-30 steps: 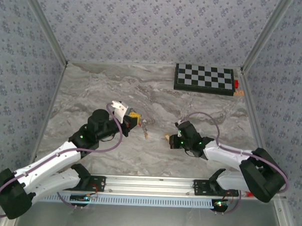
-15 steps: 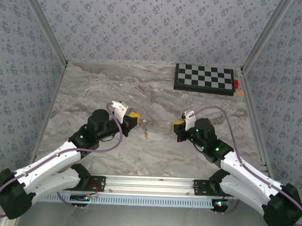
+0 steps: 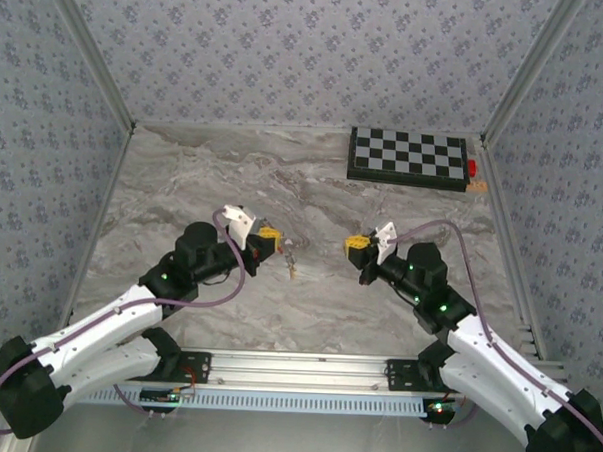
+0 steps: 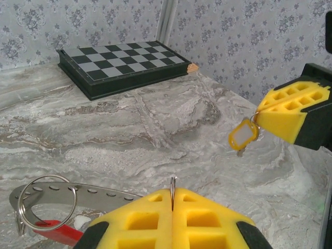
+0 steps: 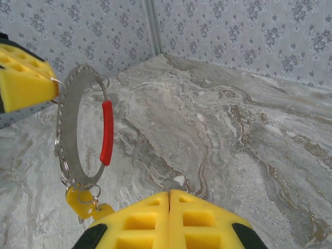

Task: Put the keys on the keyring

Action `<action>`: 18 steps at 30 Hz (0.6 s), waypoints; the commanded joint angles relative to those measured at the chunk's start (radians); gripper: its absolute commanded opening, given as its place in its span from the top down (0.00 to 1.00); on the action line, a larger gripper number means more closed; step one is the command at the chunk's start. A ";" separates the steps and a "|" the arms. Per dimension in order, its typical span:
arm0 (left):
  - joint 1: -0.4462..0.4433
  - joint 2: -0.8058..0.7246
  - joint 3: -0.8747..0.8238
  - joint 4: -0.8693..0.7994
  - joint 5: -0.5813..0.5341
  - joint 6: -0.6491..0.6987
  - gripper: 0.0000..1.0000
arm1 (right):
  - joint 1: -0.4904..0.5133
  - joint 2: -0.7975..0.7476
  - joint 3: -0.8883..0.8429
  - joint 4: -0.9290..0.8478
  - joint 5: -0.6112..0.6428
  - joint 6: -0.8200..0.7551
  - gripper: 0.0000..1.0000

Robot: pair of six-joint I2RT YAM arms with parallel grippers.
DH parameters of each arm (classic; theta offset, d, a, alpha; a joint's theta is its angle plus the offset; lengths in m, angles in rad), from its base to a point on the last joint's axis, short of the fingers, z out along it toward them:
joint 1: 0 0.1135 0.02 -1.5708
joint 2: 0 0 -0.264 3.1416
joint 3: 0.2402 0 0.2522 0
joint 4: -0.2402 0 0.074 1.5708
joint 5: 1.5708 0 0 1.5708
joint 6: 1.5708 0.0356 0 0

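Above table (image 3: 184, 171), left gripper (image 3: 268, 232) pinches keyring (image 5: 107, 132) — right gripper (image 3: 358, 244), seemingly, key (image 4: 243, 137).

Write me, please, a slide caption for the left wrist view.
Left tool, shut on the keyring, faces the right tool holding a yellow key above the marble table, chessboard behind.

Top camera looks down; facing wrist cameras share the keyring (image 5: 107, 132).

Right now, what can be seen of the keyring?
The keyring is a thin, flat grey metal band punched with small holes, one stretch sleeved in red. It hangs upright over the marble table from the shut left gripper, whose yellow fingertips pinch its top. Small wire rings and a yellow tag dangle from its bottom.
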 commanded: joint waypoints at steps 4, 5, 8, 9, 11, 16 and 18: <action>-0.013 -0.023 -0.049 0.170 0.106 0.053 1.00 | 0.019 -0.030 0.085 -0.127 0.095 -0.043 1.00; -0.015 -0.021 -0.066 0.205 0.124 0.064 1.00 | 0.022 -0.036 0.090 -0.134 0.064 -0.074 1.00; -0.027 -0.011 -0.101 0.281 0.145 0.099 1.00 | 0.055 -0.031 0.122 -0.189 0.062 -0.139 1.00; -0.032 -0.008 -0.106 0.297 0.154 0.113 1.00 | 0.069 -0.025 0.136 -0.209 0.075 -0.155 1.00; -0.041 -0.001 -0.112 0.321 0.154 0.130 1.00 | 0.099 -0.011 0.153 -0.223 0.086 -0.181 1.00; -0.044 0.023 -0.098 0.336 0.159 0.137 1.00 | 0.197 0.020 0.209 -0.261 0.124 -0.321 1.00; -0.045 0.034 -0.075 0.329 0.160 0.121 1.00 | 0.213 0.045 0.248 -0.291 0.120 -0.356 1.00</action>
